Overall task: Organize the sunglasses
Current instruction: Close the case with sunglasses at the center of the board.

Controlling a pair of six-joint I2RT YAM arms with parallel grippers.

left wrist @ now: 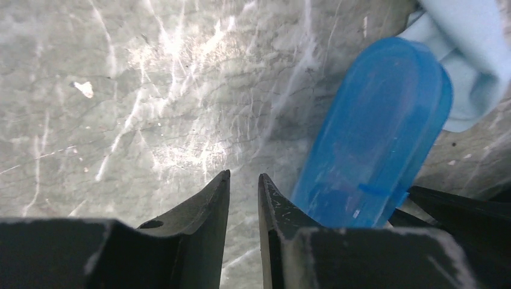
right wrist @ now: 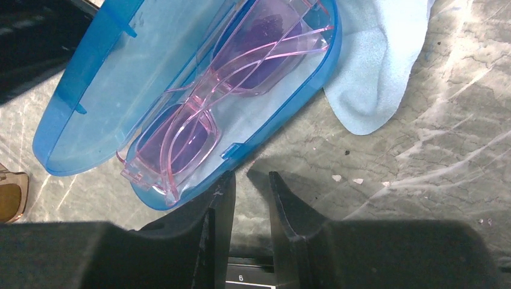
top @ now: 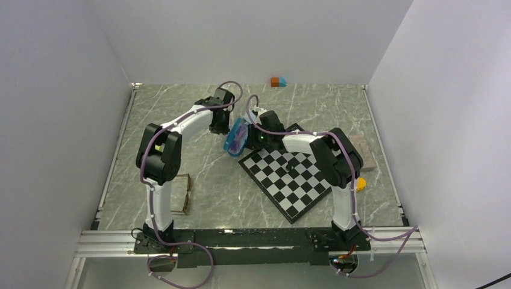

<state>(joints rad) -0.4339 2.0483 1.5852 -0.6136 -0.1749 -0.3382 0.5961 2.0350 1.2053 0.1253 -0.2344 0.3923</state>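
Observation:
The blue capsule-shaped case (right wrist: pixel 181 90) lies open, and the small translucent purple sunglasses (right wrist: pixel 223 90) rest folded in its lower half. My right gripper (right wrist: pixel 252 174) hovers just off the case's near rim. Its jaws stand narrowly open with only table between them. My left gripper (left wrist: pixel 244 174) is on the case's other side, beside the raised lid (left wrist: pixel 379 138), also narrowly open and empty. From above, both grippers flank the case (top: pixel 236 137), the left gripper (top: pixel 220 127) and the right gripper (top: pixel 250 137). The larger brown-framed sunglasses (top: pixel 181 194) lie by the left arm's base.
A light-blue cloth (right wrist: pixel 373 78) pokes out from under the case. A tilted chessboard (top: pixel 289 180) lies right of centre. A grey pad (top: pixel 364 152) and a small yellow object (top: pixel 360 183) sit at the right. Orange and blue blocks (top: pixel 278 82) stand against the back wall.

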